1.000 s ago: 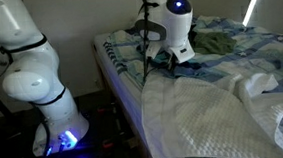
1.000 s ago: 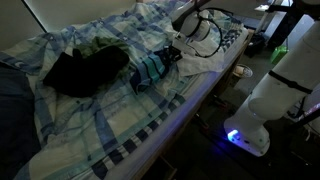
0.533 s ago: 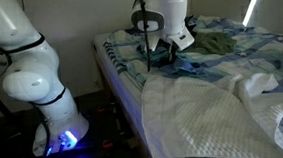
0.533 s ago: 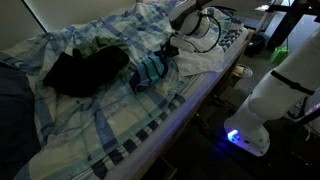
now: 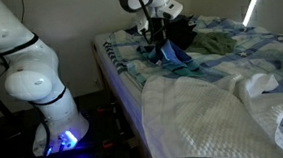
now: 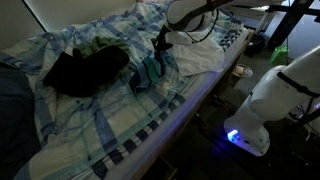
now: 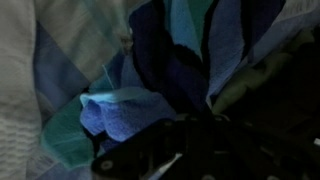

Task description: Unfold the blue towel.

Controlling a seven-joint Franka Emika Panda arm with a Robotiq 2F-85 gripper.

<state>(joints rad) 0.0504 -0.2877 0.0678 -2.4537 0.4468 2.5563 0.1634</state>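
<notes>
The pincer (image 5: pixel 160 38) is clamped tight on the towel (image 5: pixel 170 56), which is partly lifted off the bed (image 5: pixel 117 59); dark folds hide its fingertips.

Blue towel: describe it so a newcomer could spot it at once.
On the bed, at the edge beside the white blanket, look under the robot's shut fingers. The blue towel is partly lifted by them: a small cloth with bright blue and navy wavy stripes, unlike the pale checked sheet and dark clothes nearby.

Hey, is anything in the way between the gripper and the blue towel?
Nothing visible does. The gripper is shut on the blue towel, which is partly lifted off the bedsheet.
</notes>
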